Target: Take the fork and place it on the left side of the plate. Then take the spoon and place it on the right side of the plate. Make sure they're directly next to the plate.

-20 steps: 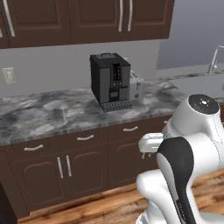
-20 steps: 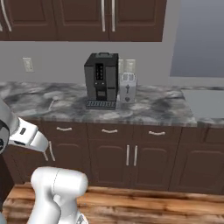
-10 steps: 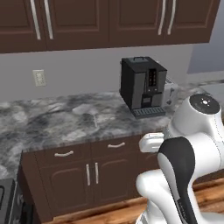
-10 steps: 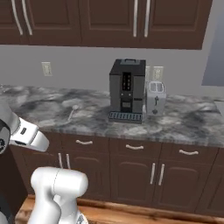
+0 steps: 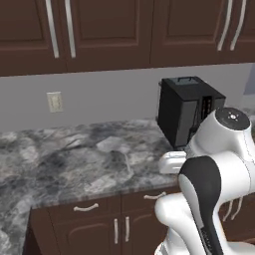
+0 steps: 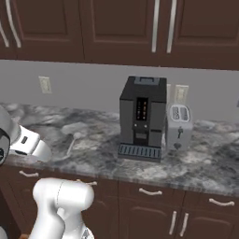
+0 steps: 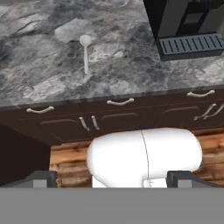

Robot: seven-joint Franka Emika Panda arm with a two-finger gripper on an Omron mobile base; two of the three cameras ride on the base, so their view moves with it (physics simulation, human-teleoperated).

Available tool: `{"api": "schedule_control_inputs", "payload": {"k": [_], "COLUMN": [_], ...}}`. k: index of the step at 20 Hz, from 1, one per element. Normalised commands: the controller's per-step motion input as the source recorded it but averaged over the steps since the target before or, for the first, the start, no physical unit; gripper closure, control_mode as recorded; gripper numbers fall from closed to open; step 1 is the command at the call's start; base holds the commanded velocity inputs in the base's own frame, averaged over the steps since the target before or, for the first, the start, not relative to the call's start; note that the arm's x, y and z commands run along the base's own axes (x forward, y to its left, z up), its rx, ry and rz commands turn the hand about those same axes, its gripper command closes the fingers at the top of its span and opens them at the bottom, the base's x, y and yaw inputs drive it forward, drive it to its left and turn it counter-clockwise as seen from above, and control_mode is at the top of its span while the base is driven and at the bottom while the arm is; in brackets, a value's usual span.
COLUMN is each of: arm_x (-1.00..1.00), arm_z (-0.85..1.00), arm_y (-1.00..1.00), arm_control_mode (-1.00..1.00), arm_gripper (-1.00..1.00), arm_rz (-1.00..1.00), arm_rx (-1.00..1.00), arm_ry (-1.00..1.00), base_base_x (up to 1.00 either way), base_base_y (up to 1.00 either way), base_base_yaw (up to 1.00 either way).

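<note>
The spoon (image 7: 85, 53) is pale grey and lies flat on the marbled counter (image 7: 39, 65), its round bowl toward the wall; in the right base view the spoon (image 6: 71, 143) rests left of the coffee machine. My gripper (image 7: 112, 179) is open, its dark fingertips (image 7: 41, 179) wide apart with nothing between them. It hangs well back from the counter's front edge, above the floor, looking toward the spoon. The fork and the plate are out of view.
A black coffee machine (image 6: 142, 119) stands on the counter with a white toaster (image 6: 179, 126) at its right. Dark cabinets (image 7: 109, 116) with silver handles sit under the counter, and upper cabinets (image 5: 99, 30) hang above. A wall outlet (image 5: 55, 101) is behind.
The whole picture has shifted: the base has driven left along the counter, so the coffee machine and toaster slide right in both base views. The gripper stays open.
</note>
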Motion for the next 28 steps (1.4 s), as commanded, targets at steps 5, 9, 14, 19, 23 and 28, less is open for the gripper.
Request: {"api": "schedule_control_inputs", "payload": {"k": [5, 9, 14, 19, 23, 28], "arm_x": [0.0, 0.4, 0.79, 0.64, 0.16, 0.09], "arm_z": [0.0, -0.25, -0.71, -0.64, -0.52, -0.48], "arm_y": [0.0, 0.15, 0.35, 0.21, 0.0, 0.02], "arm_control_mode": [1.0, -1.0, -1.0, -1.0, -1.0, -1.0], "arm_gripper": [-1.0, -1.0, -1.0, -1.0, -1.0, -1.0], "arm_rz": [0.0, 0.04, 0.1, 0.1, 0.03, 0.0], "arm_rx": [0.0, 0.0, 0.0, 0.0, 0.0, 0.0], "arm_ry": [0.0, 0.01, 0.04, 0.04, 0.0, 0.0], "base_base_x": [0.82, 0.41, 0.0, 0.0, 0.0, 0.0], "base_base_y": [0.21, 0.2, 0.0, 0.0, 0.0, 0.0], "base_base_yaw": [0.07, 0.04, 0.0, 0.0, 0.0, 0.0]}}
